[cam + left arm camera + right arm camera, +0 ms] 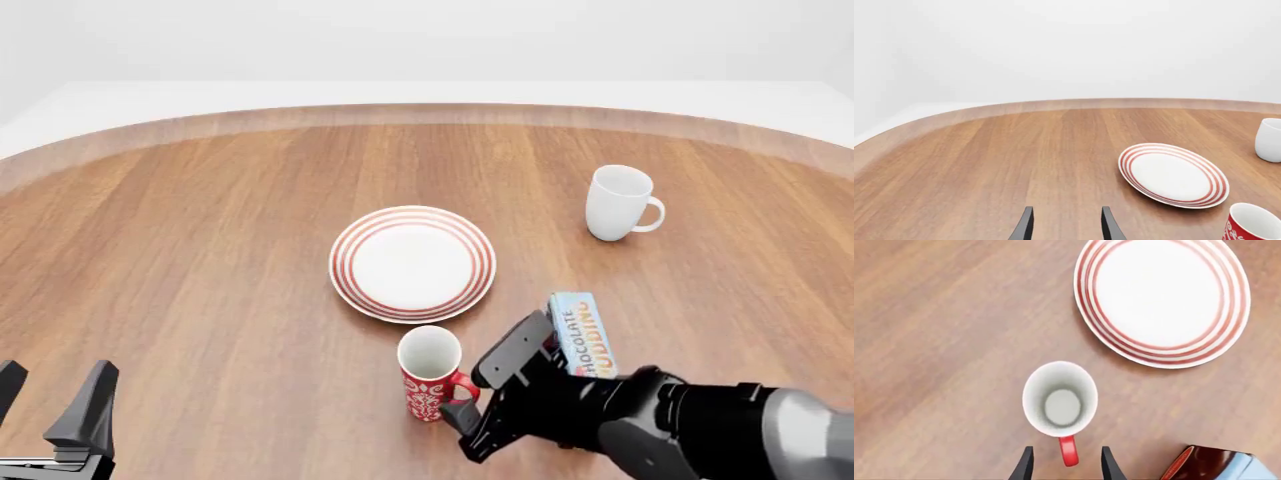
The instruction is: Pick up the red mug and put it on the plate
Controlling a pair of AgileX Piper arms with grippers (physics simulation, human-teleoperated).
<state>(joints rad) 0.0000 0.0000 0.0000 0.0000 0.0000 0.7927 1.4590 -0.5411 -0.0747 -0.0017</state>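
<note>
The red mug stands upright on the table just in front of the plate, apart from it, with its handle pointing back toward the right arm. In the right wrist view I look down into its white inside. My right gripper is open, and its two fingers straddle the handle without closing on it. My left gripper is open and empty at the near left, far from the mug. The left wrist view shows the plate and the mug's rim.
A plain white mug stands at the back right. A blue chocolate pudding box lies just right of the red mug, beside my right arm. The round wooden table's far edge curves across the back.
</note>
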